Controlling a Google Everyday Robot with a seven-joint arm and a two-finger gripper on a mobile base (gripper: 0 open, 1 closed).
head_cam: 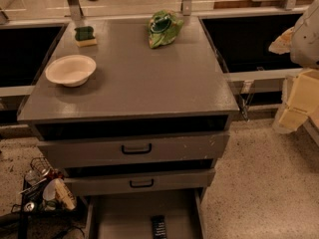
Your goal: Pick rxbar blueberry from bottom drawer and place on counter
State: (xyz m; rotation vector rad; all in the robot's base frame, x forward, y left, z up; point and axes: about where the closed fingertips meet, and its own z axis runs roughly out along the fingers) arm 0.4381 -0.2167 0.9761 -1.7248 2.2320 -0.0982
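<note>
The counter [149,83] is the biggest thing here, a flat grey top with a squared front edge and dark recesses on either side. Most of its middle and front is bare. Below it are two grey drawers with black handles, the upper drawer [134,149] and the middle drawer [141,183]. Under them the bottom drawer [122,210] is pulled out, a shallow grey tray with bare floor to the left and right of its contents. The gripper [299,103] shows as a pale, blocky shape at the right edge of the view, off the counter's right side and above the speckled floor, well apart from the drawers. Whether it is open or closed cannot be told. A wire basket [37,183] of mixed items sits on the floor at lower left. On the counter, a white bowl [71,69] stands near the left edge, a green bag [163,28] lies at the back, and a sponge [85,36] lies at the back left. The snack bar [159,227] lies flat in the bottom drawer, slightly right of centre, with its long axis running front to back and its near end cut off by the picture's lower edge.
</note>
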